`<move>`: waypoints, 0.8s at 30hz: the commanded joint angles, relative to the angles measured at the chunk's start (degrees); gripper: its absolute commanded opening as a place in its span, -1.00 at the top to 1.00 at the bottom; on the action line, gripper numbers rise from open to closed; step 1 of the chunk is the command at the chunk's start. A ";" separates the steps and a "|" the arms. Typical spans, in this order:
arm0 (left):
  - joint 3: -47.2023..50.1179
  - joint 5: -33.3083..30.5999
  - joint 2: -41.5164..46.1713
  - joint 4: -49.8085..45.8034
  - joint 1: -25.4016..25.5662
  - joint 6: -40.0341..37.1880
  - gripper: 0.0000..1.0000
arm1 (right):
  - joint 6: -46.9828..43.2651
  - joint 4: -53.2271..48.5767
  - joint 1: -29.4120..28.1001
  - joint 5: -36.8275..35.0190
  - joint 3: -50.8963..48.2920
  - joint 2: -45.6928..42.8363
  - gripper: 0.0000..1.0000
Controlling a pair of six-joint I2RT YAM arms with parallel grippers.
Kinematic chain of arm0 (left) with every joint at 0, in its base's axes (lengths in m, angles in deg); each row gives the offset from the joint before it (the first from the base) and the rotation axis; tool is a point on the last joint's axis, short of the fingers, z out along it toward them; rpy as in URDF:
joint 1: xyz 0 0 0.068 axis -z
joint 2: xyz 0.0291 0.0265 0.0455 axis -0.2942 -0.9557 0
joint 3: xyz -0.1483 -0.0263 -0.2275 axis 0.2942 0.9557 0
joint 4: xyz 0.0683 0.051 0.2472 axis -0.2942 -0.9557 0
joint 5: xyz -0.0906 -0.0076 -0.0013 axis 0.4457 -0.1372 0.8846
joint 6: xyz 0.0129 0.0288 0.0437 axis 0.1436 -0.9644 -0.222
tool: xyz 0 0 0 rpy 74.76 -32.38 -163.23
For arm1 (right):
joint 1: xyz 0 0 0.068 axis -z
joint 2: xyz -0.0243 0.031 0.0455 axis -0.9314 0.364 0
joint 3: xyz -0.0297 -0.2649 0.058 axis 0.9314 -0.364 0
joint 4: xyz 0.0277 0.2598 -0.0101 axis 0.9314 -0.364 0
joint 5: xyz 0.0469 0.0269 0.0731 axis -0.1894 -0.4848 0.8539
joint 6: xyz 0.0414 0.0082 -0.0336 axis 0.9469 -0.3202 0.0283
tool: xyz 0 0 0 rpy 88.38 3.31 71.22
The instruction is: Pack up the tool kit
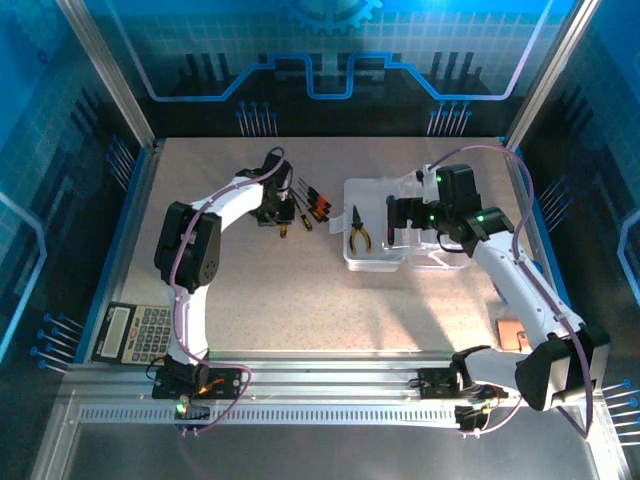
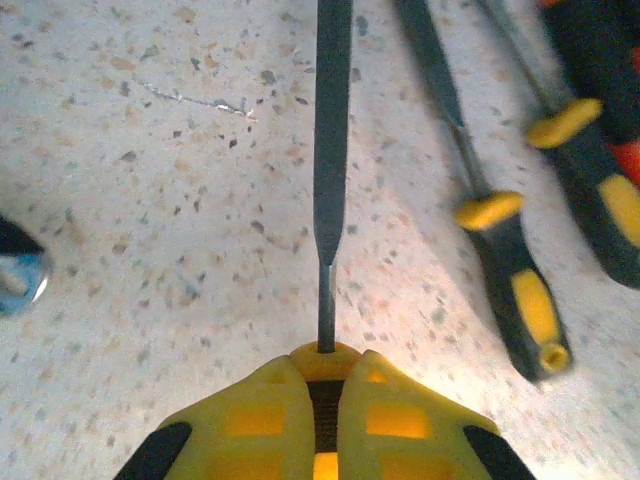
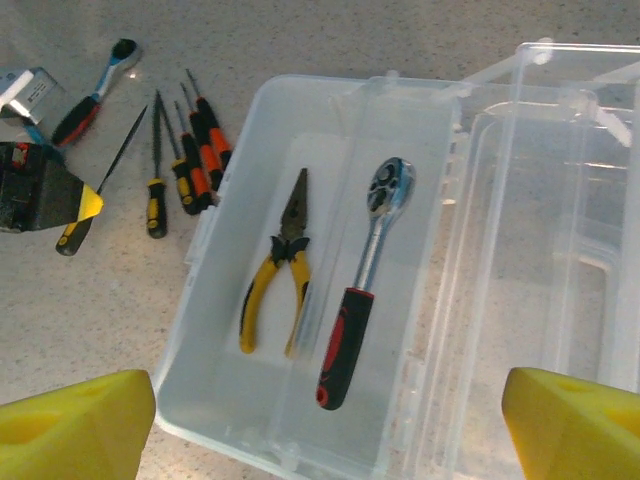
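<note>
A calculator (image 1: 135, 333) lies at the 8 o'clock edge of the counter (image 1: 300, 300). The left hand (image 2: 325, 375) is clamped on a screwdriver's black-and-yellow handle (image 2: 332, 130), with loose screwdrivers (image 2: 520, 290) on the counter at its 2 o'clock. At 3 o'clock from them sits the clear case (image 3: 215, 300), lid open, with yellow pliers (image 3: 275, 270) and a ratchet wrench (image 3: 360, 290) inside. Above it the right hand (image 3: 322, 420) is spread wide.

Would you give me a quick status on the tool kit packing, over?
Left gripper shut on a slim yellow-handled tool. Right gripper open above the clear case. Pliers and ratchet in the case. Loose screwdrivers lie close beside the held tool.
</note>
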 commanded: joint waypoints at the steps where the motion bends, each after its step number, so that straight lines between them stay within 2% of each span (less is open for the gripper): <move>1: -0.31 2.40 6.51 -2.15 0.19 -0.82 1.00 | -0.76 1.30 0.61 7.96 -0.72 -1.18 -0.91; 3: -0.40 4.85 8.87 -1.27 0.36 -0.21 1.00 | -0.59 2.96 0.57 12.40 -0.98 -1.27 -0.99; 11: 2.73 20.49 18.07 9.12 3.45 -0.60 1.00 | 5.27 10.59 0.21 20.26 -2.16 -1.00 -0.99; 15: 6.80 31.05 20.55 19.24 5.33 0.30 1.00 | 9.87 17.38 0.21 22.53 -3.07 0.28 -0.78; 17: 7.63 33.96 20.66 22.13 6.75 1.02 1.00 | 11.54 19.36 0.10 23.19 -2.50 1.83 -0.66; 24: 8.39 35.51 20.44 26.90 11.43 2.41 1.00 | 16.21 25.78 -2.12 22.90 -0.06 7.91 -0.36</move>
